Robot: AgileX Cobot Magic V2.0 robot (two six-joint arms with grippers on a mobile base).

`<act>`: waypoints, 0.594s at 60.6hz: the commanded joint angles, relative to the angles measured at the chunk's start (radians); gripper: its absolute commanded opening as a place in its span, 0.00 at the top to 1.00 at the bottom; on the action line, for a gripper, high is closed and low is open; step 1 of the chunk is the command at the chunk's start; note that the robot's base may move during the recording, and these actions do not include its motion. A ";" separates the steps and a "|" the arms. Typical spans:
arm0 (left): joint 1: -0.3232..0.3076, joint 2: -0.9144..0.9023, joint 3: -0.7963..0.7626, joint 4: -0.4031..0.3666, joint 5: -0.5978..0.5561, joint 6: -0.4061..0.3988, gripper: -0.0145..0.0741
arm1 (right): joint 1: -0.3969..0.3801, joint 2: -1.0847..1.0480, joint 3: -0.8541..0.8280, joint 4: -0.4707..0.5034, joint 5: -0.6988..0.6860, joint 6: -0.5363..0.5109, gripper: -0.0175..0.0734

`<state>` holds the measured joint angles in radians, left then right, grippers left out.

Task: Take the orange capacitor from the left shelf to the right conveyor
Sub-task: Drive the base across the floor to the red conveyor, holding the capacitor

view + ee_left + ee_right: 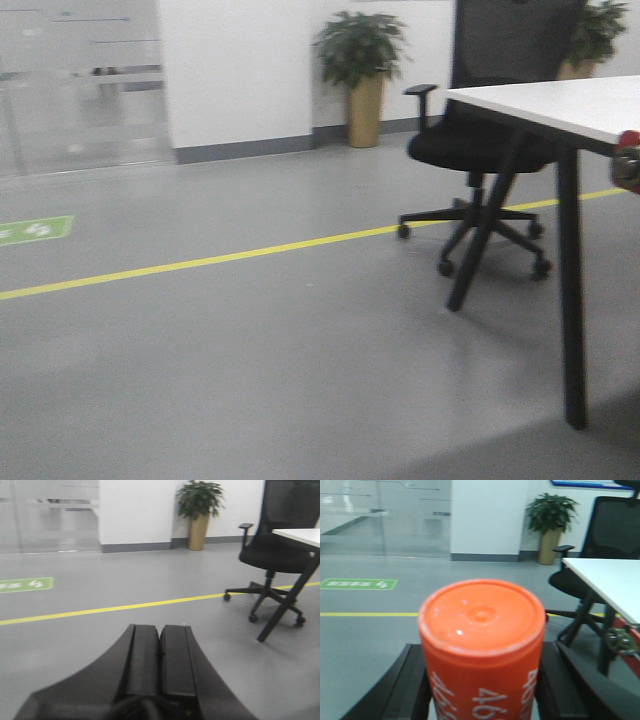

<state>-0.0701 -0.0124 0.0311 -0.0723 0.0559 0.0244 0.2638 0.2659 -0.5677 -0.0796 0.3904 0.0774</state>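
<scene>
The orange capacitor (482,650) fills the middle of the right wrist view, its flat top toward the camera and white "46.." print down its side. My right gripper (482,685) is shut on it, a black finger pressed against each side. My left gripper (160,655) is shut and empty, its two black pads together above the grey floor. A bit of red frame with a silver bolt (622,640) shows at the right edge of the right wrist view and at the right edge of the front view (628,160). The left shelf is out of view.
A white table with black legs (570,110) stands at right, a black wheeled office chair (480,150) beside it. A yellow floor line (200,260) crosses the grey floor. A potted plant (362,75) stands by the far wall, glass partitions (80,80) at left.
</scene>
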 commanded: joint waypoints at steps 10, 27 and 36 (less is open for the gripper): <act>0.000 -0.011 -0.004 -0.002 -0.085 0.000 0.98 | -0.001 0.012 -0.029 -0.010 -0.093 -0.003 0.65; 0.000 -0.011 -0.004 -0.002 -0.085 0.000 0.98 | -0.001 0.012 -0.029 -0.010 -0.093 -0.003 0.65; 0.000 -0.011 -0.004 -0.002 -0.085 0.000 0.98 | -0.001 0.012 -0.029 -0.010 -0.093 -0.003 0.65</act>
<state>-0.0701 -0.0124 0.0311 -0.0723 0.0559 0.0244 0.2638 0.2659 -0.5677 -0.0796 0.3904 0.0774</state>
